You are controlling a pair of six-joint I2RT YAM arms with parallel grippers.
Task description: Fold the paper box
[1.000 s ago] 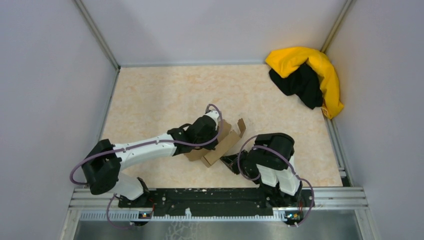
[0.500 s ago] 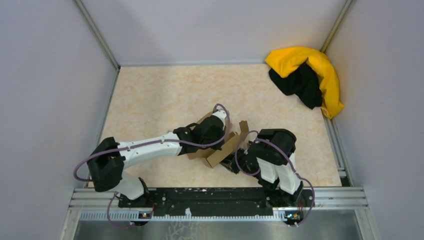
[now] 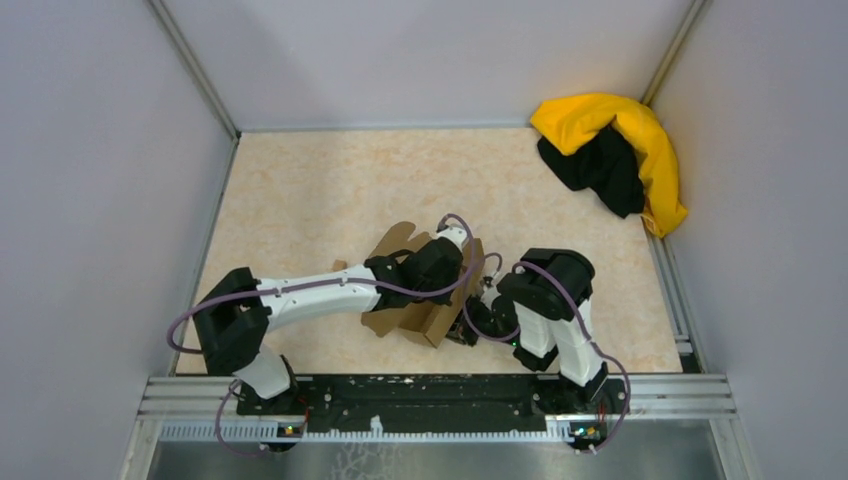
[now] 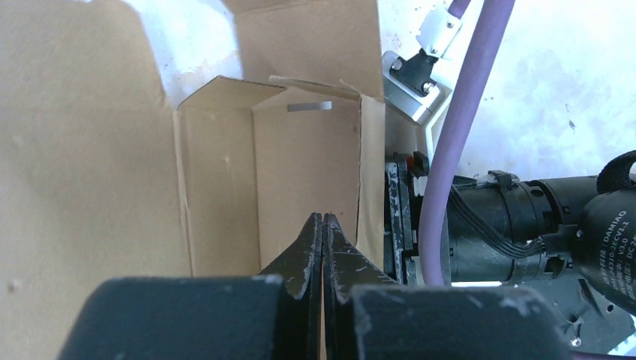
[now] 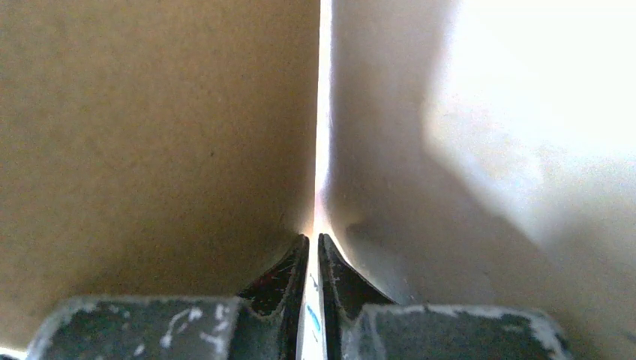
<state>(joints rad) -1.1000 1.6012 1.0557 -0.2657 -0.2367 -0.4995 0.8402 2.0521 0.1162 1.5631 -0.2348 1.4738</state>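
The left pincer (image 4: 323,217) is fully closed, its two tips pressed together with nothing between them, and it points into the hollow of the paper box (image 4: 217,187). Straight ahead of its tips stands an inner brown wall with a small slit near the top. To its left a broad flap spreads out, and to its right a side wall stands upright. Just past that wall, further to its right, are a purple cable (image 4: 457,112) and the black body of the right arm (image 4: 525,217). The right pincer (image 5: 313,238) is closed down to a thin sliver, with a thin edge of the box's wall caught between its tips; brown cardboard fills the view to its left, a paler shadowed face to its right. Seen from above, the half-formed box sits on the surface (image 3: 300,190) between the two pincers. Far beyond the right pincer, in the back corner, lies a yellow-and-black cloth heap (image 3: 610,150)
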